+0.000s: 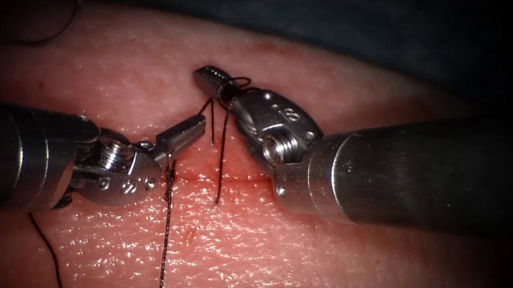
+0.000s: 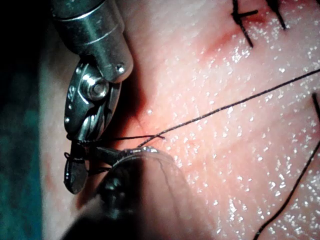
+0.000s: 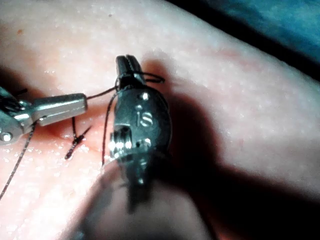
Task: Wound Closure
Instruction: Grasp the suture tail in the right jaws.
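The left arm's tool (image 1: pixel 193 131) comes in from the left side of the endoscope view and its jaws are closed on the thread (image 1: pixel 164 253), close to the cut (image 1: pixel 234 178) in the tissue (image 1: pixel 296 250). From these jaws one strand of thread goes down over the tissue toward the near edge, and a short strand goes across to the right arm's tool (image 1: pixel 209 76). This tool stands just on the right side of the cut, with its tip pointing up and to the left. The thread is wound around its closed jaws in loops. Whether these jaws pinch anything cannot be told. Another strand hangs from the loops down into the cut. Red fluid (image 1: pixel 208 173) lies along the cut between the two tools.
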`<state>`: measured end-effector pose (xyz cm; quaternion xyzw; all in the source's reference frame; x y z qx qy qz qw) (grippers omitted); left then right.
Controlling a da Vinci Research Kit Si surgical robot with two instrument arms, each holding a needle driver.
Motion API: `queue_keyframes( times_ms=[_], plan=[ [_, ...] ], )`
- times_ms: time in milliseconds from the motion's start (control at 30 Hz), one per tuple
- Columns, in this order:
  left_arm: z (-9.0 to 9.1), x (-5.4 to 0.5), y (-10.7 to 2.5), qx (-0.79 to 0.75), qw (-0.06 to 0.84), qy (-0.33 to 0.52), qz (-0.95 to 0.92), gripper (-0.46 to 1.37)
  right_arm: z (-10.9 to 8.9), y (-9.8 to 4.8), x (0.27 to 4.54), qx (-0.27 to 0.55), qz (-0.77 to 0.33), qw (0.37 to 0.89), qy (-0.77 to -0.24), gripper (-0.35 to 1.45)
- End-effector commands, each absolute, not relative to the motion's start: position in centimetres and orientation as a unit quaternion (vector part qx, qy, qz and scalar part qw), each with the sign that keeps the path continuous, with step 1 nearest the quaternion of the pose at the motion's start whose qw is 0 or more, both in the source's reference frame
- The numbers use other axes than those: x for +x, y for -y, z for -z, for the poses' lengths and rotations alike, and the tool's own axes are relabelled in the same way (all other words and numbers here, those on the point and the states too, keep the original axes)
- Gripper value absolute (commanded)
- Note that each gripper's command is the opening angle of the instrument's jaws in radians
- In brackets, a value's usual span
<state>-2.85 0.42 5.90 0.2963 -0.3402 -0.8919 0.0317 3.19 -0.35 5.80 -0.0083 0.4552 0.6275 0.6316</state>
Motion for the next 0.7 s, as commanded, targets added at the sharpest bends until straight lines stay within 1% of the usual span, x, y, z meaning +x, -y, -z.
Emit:
queue_keyframes(
  times_ms=[33, 200, 267, 700],
  plan=[
    [-5.90, -2.84, -0.42, 0.296, 0.033, 0.338, 0.893, -0.35, -5.80, 0.36, 3.17, -0.011, -0.626, 0.634, -0.454, -0.35],
    [-5.95, -2.83, -0.42, 0.296, 0.030, 0.327, 0.897, -0.35, -5.73, 0.41, 3.16, -0.012, -0.610, 0.647, -0.457, -0.35],
    [-5.98, -2.82, -0.43, 0.296, 0.028, 0.322, 0.899, -0.35, -5.67, 0.45, 3.17, -0.024, -0.596, 0.657, -0.461, -0.35],
    [-6.22, -2.74, -0.62, 0.303, 0.010, 0.297, 0.905, -0.35, -5.52, 0.54, 3.17, -0.046, -0.578, 0.664, -0.472, -0.35]
  ],
)
